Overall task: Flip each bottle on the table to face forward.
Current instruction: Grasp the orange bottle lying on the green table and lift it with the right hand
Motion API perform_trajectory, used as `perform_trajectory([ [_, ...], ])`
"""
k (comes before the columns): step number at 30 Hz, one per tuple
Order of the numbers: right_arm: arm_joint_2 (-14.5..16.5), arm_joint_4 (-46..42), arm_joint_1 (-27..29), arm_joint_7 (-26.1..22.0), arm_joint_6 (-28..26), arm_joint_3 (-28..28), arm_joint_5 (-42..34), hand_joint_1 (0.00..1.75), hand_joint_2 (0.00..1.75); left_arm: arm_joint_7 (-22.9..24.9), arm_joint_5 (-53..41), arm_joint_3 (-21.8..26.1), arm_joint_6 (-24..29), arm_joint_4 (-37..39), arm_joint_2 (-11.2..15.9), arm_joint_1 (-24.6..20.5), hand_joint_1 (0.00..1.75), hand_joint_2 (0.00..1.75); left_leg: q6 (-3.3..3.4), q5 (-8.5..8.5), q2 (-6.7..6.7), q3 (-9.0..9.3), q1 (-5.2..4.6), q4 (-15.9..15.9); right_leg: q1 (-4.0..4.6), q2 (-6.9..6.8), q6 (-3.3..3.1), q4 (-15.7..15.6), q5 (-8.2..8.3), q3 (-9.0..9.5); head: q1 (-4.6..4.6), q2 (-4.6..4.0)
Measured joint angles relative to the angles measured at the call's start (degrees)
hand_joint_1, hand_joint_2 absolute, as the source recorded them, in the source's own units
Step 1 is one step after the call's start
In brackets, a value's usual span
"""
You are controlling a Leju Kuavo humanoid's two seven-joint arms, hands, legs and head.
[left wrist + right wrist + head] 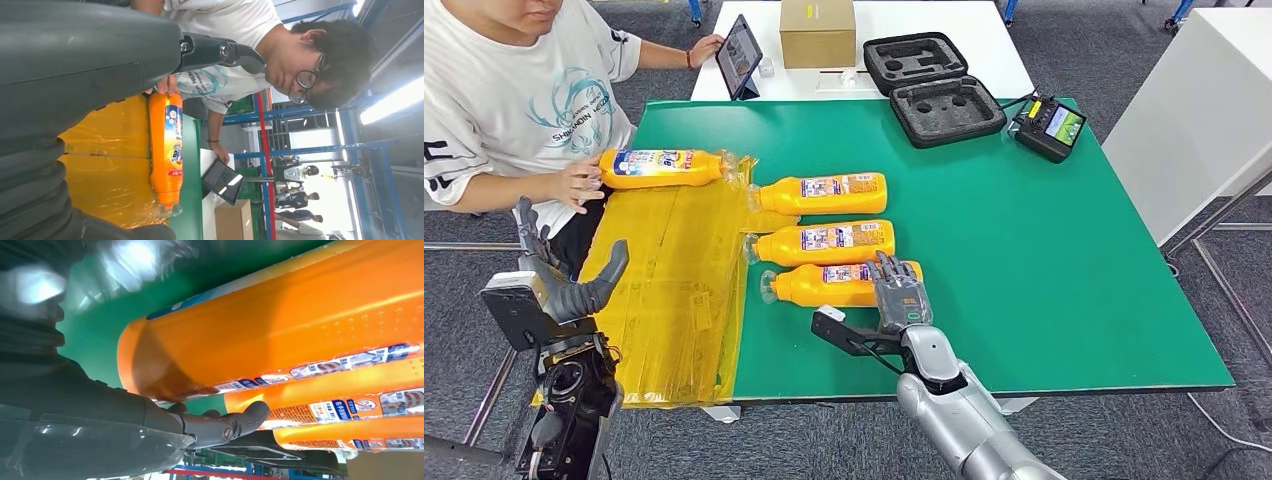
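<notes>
Right arm (964,410): silver rounded shell segments, showing a black angular bracket at the wrist. Right hand (898,292): grey, dark fingers. Left hand (574,285): grey ribbed cover, thick grey thumb, black camera block alongside.

Four orange bottles (823,194) lie flat; three side by side on green, one (661,167) on yellow plastic.

Evenly and brightly lit from overhead; soft shadows. Glare off ceiling strip light (395,100) in left wrist view. Right wrist view blurred close-up.
</notes>
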Motion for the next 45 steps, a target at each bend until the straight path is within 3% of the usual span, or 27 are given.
perform_trajectory([
  [34, 0.2, 3.2, -4.1, 0.2, -0.1, -2.0, 0.2, 0.00, 1.75, 0.0, 2.1, -0.7, -2.0, 1.9, -0.2, -0.6, 0.00, 1.75, 0.00, 0.00, 0.00, -0.06, -0.01, 0.0, 0.00, -0.01, 0.00, 0.0, 0.00, -0.04, -0.01, 0.00],
  [45, 0.4, 10.3, -7.6, -1.7, 7.8, -2.9, -4.4, 0.00, 1.75, 0.0, 2.9, -1.6, -2.4, 5.1, -0.4, -2.9, 0.00, 1.75, 0.01, 0.01, 0.02, -0.04, -0.01, 0.0, -0.01, 0.01, 0.00, 0.0, 0.02, -0.03, -0.01, 0.00],
])
